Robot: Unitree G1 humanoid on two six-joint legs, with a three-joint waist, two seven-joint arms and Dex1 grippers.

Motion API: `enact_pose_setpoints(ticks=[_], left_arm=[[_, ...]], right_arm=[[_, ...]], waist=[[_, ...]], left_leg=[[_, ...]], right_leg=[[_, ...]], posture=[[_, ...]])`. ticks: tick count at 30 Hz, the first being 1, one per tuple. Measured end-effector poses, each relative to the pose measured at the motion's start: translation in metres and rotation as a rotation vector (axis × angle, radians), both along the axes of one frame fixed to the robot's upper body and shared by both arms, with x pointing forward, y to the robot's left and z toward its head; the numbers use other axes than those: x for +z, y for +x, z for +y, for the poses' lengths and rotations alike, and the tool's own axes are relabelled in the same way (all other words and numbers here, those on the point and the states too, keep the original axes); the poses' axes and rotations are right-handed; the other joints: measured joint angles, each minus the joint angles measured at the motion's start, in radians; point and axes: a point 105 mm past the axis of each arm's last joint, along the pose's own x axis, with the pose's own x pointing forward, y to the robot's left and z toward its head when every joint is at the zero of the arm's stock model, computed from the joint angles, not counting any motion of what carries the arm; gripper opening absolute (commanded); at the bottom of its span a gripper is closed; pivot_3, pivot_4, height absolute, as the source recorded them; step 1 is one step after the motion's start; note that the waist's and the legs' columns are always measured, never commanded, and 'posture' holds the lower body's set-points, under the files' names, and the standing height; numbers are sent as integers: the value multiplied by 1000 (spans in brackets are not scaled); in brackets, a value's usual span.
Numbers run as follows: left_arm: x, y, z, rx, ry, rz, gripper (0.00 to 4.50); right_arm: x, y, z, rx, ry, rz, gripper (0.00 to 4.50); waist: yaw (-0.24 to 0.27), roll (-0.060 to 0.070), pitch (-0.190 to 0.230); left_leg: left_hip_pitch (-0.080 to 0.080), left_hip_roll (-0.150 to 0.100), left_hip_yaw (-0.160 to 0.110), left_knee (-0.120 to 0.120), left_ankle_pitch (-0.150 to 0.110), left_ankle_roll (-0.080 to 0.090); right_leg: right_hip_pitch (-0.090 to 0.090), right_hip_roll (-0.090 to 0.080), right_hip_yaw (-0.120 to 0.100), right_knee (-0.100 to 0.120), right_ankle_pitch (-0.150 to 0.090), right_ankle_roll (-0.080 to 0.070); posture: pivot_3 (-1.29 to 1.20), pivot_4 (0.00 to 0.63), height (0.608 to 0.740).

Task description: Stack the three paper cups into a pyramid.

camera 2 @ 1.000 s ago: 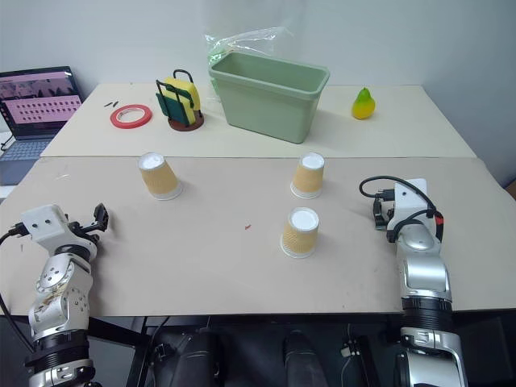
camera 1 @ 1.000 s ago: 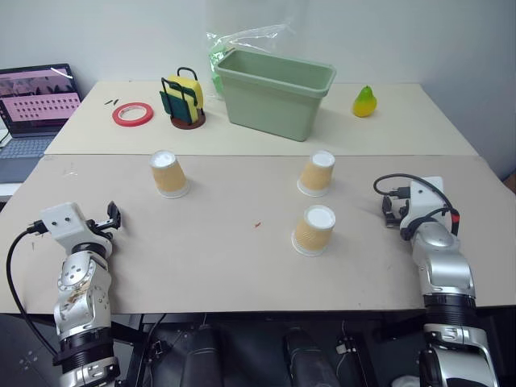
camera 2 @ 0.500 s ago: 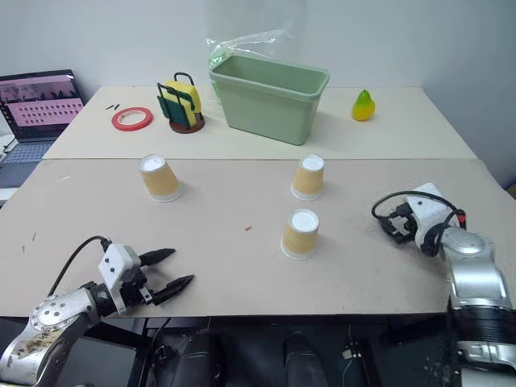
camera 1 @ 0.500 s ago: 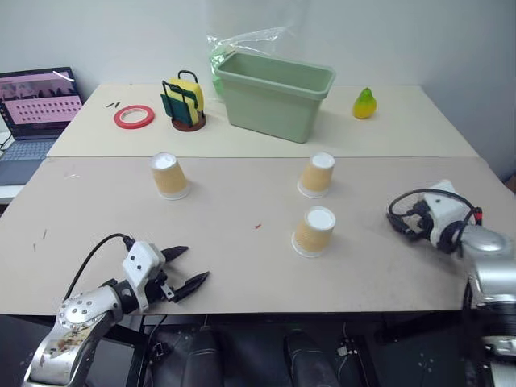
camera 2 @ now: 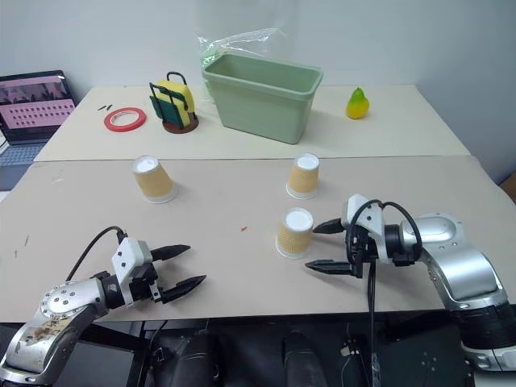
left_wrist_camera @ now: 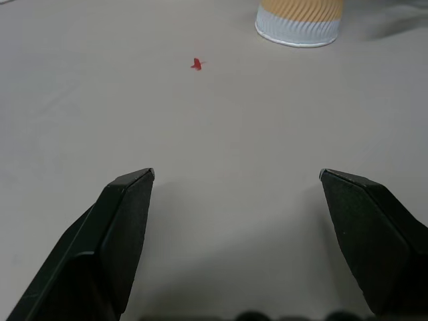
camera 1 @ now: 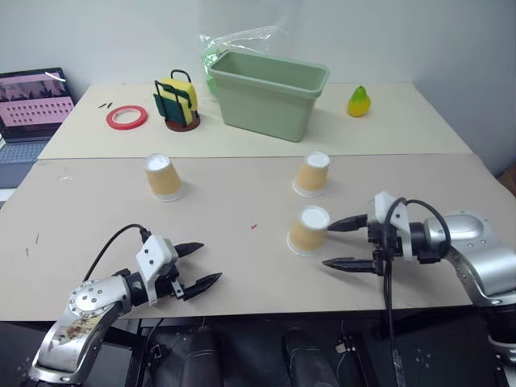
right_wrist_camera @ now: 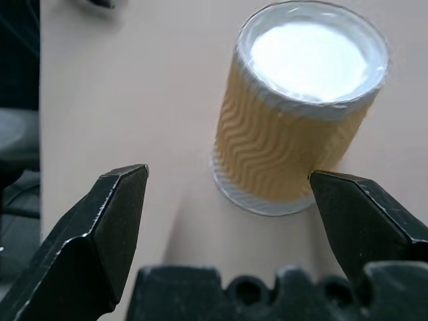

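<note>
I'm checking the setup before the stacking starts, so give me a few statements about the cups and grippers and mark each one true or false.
1. All three paper cups stand upside down and apart on the table: the left cup, the far cup and the near cup. True.
2. The right gripper is shut on the near cup. False: its jaws are open beside that cup, not touching it.
3. The left gripper is open and holds nothing. True.
4. One cup already sits on top of two others. False: no cup is stacked yet.
5. The pear lies inside the green tub. False: it stands on the table beside the tub.
</note>
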Motion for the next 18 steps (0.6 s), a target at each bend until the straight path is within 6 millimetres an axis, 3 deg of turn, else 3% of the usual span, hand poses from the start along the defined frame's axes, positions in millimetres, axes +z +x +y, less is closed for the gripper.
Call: enact_pose_setpoints(ticks=[4, 11, 18], left_arm=[[0, -1, 0, -1, 0, -1, 4238], [1, -2, -1, -4, 3, -2, 4238], [-2, -4, 0, -4, 7, 11, 4238]], right_arm=[[-8, 10, -5, -55, -9, 14, 4500], [-5, 26, 12, -76, 27, -31, 4500], [9, 33, 23, -54, 64, -71, 4500]], waist=[[4, 0, 0], [-4, 0, 0], [1, 0, 0]], left_leg=[[0, -1, 0, 0, 0, 0], [0, 0, 0, -1, 0, 0], [0, 0, 0, -1, 0, 0]], right_leg=[[0, 0, 0, -1, 0, 0], [0, 0, 0, 0, 0, 0], [1, 0, 0, 0, 0, 0]], posture=[[0, 150, 645], [0, 150, 645], [0, 150, 645]])
